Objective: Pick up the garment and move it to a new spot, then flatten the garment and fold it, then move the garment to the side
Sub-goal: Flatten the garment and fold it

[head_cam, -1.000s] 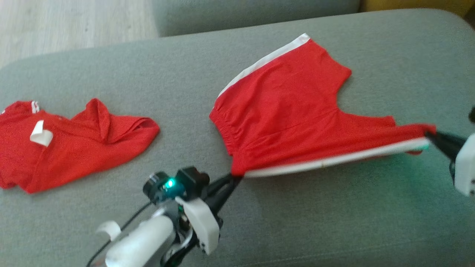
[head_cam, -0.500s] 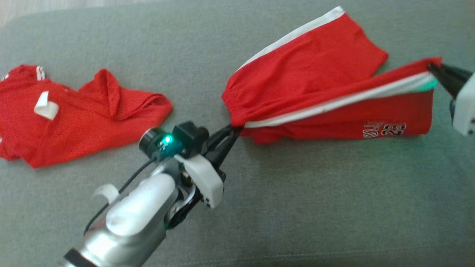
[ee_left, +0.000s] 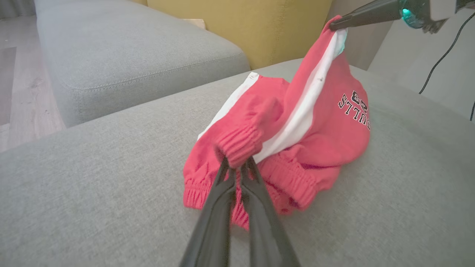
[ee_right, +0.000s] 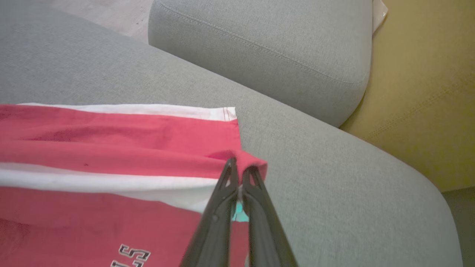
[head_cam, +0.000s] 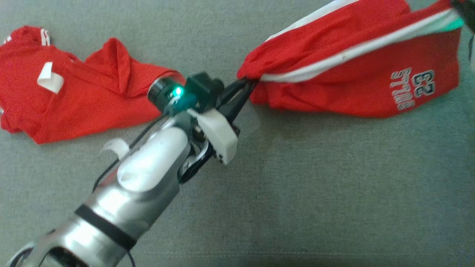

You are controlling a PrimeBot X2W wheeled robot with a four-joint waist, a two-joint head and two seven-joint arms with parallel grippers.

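In the head view, the red shorts (head_cam: 356,85) sit toward the far right part of the grey seat cushion (head_cam: 315,185), partly resting on it and partly raised. The left gripper (head_cam: 246,83) is pinched tight on the waistband corner, and the right gripper (head_cam: 462,7) holds the other end of the same white-striped side at the cushion's far right. A second red garment (head_cam: 74,92) lies loose on the cushion's left part, well apart from the shorts.

In the left wrist view, the two dark fingers meet on the gathered elastic of the waistband. The striped edge runs taut up from there to the other gripper, which holds it above the cushion. The rest of the cloth sags in a heap onto the cushion below.

In the right wrist view, the fingers are closed on the hem corner of one leg. The other leg's white-edged hem lies flat on the cushion just behind it.

This looks like the folding step, with one side of the shorts raised to be laid over the other. The next move probably calls for both grippers to open and let go of the taut edge. It would come down with its stripe on the stripe lying flat.
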